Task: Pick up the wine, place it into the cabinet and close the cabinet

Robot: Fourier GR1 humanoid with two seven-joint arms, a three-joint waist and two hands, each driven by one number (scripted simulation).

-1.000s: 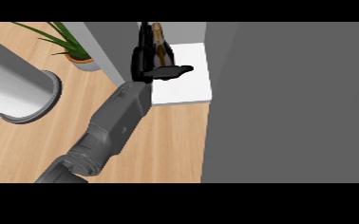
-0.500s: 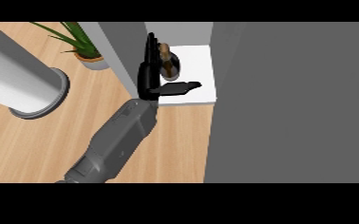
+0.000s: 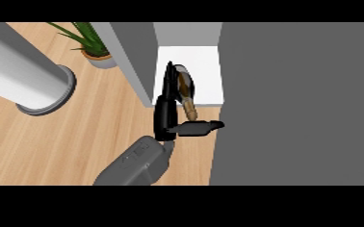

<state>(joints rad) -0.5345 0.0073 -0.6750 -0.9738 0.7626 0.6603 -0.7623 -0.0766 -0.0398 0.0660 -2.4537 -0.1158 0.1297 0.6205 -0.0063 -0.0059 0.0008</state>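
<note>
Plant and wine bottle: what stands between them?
In the head view, the cabinet's grey side wall stands between the plant and the wine bottle.

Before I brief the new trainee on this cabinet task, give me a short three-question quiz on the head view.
1. True or false: the wine bottle lies over the white cabinet floor.
2. The potted plant stands at the view's: A) upper left B) lower right C) centre
3. Fill in: only one hand shows, beside the bottle with its fingers ____.

Key: 1 true; 2 A; 3 straight.
</note>
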